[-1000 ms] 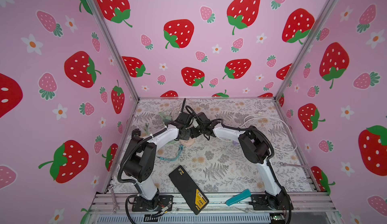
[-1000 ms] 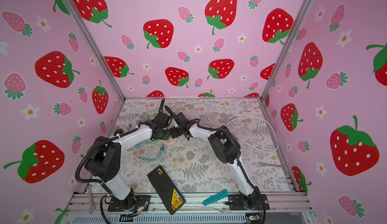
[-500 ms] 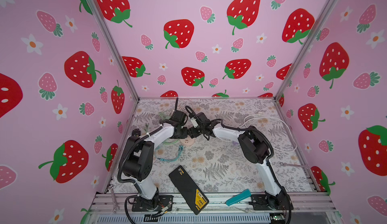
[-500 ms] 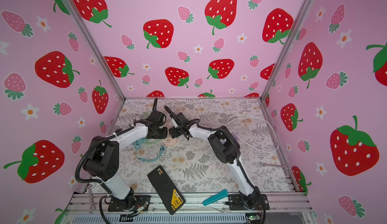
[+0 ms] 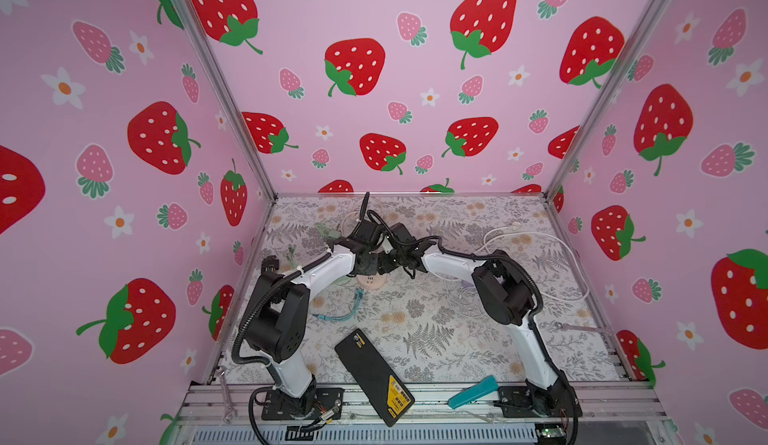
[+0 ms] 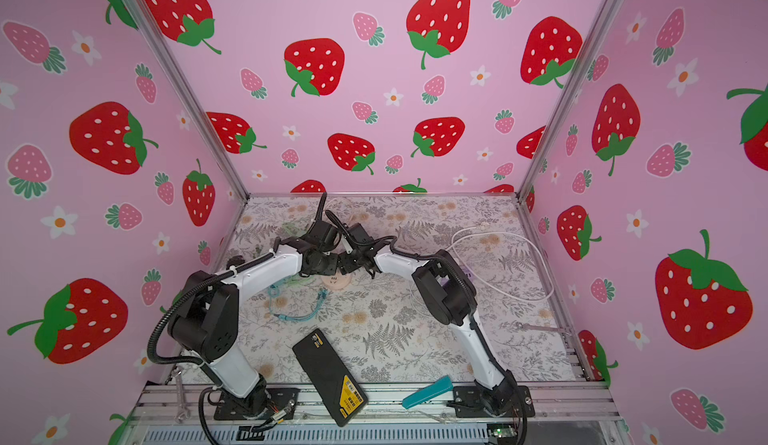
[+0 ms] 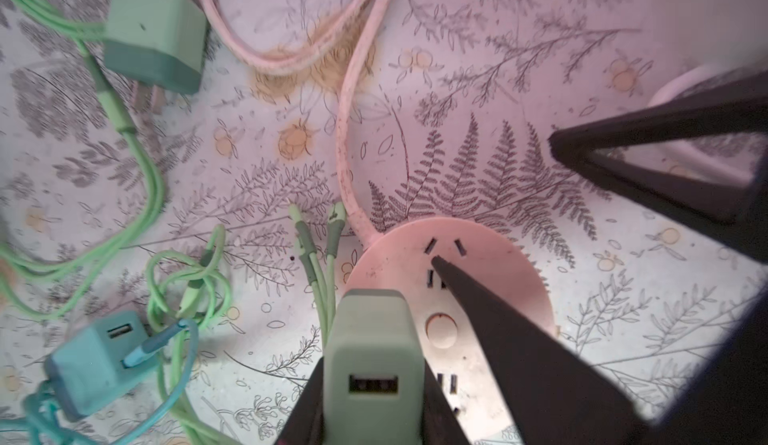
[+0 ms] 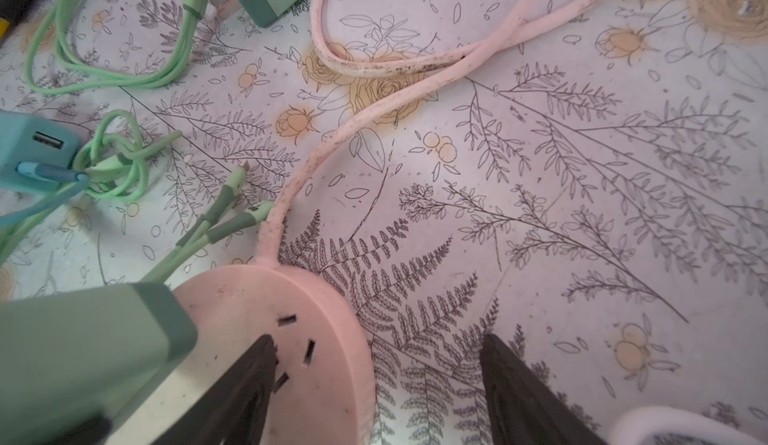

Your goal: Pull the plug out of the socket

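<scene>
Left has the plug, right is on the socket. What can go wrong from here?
1. The right end effector stands open astride the rim of the socket, with only one fingertip on its top; the socket may tip or lift along with the plug.
2. The left end effector is shut on the plug near the socket's edge; an off-axis pull might jam it.

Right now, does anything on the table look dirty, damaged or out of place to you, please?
Yes: the pink cord is flecked with dark grime, and the black device lies askew, overhanging the table at its front edge.
</scene>
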Controlling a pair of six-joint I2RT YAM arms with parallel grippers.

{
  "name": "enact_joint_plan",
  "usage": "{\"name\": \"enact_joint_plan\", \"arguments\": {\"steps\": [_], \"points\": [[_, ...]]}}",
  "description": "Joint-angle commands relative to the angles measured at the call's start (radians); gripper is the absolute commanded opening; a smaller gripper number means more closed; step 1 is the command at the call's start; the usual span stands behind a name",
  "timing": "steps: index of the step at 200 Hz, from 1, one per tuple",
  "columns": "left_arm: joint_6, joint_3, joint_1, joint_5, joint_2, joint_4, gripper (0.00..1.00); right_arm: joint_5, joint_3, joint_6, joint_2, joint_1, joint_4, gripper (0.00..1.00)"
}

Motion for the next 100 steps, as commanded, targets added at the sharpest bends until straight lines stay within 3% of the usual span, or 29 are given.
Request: {"name": "enact_joint_plan", "arguments": {"steps": [1, 58, 100], "points": [[0.021, 0.064, -0.025, -0.105, -0.005, -0.017, 0.10, 0.158, -0.089, -0.061, 0.182, -0.012, -0.347, 0.79], [-0.007, 0.050, -0.002, -0.055, -0.027, -0.014, 0.10, 0.155, -0.086, -0.062, 0.183, -0.012, -0.351, 0.79], [-0.032, 0.020, 0.055, 0.055, -0.098, -0.008, 0.10, 0.147, -0.090, -0.055, 0.170, -0.012, -0.344, 0.79]]}}
